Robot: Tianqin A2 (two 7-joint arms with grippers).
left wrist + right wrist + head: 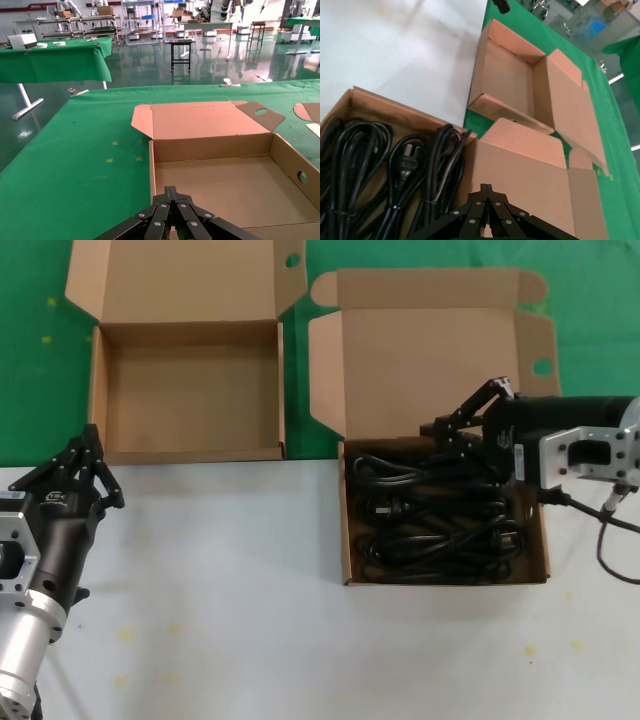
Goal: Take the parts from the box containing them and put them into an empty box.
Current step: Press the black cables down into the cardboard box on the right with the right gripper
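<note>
Currently, the parts point(440, 520) lie inside the box containing them point(445, 580), which sits on the white part of the worktop point(250, 590) on the robot's right. They are black coiled power cords packed side by side; at least 3 coils show in the right wrist view point(395, 170), but an exact count cannot be told because the coils overlap. This box's lid, with its rounded wing flaps, stands open at the far side, and 1 round hole shows in the right wing.

1 empty box point(190, 390) sits on the robot's left, just beside the first box, resting on the green cloth point(30, 360) at the far edge of the white surface. Its plain lid lies open away from the robot, with 1 round hole near a corner.

2 grippers are in view. The right gripper point(470, 425) hangs over the far right part of the box of cords, its fingers drawn together to a point and holding nothing. The left gripper point(85, 465) hovers over the worktop near the front left corner of the empty box, its fingers likewise closed together and holding nothing.
</note>
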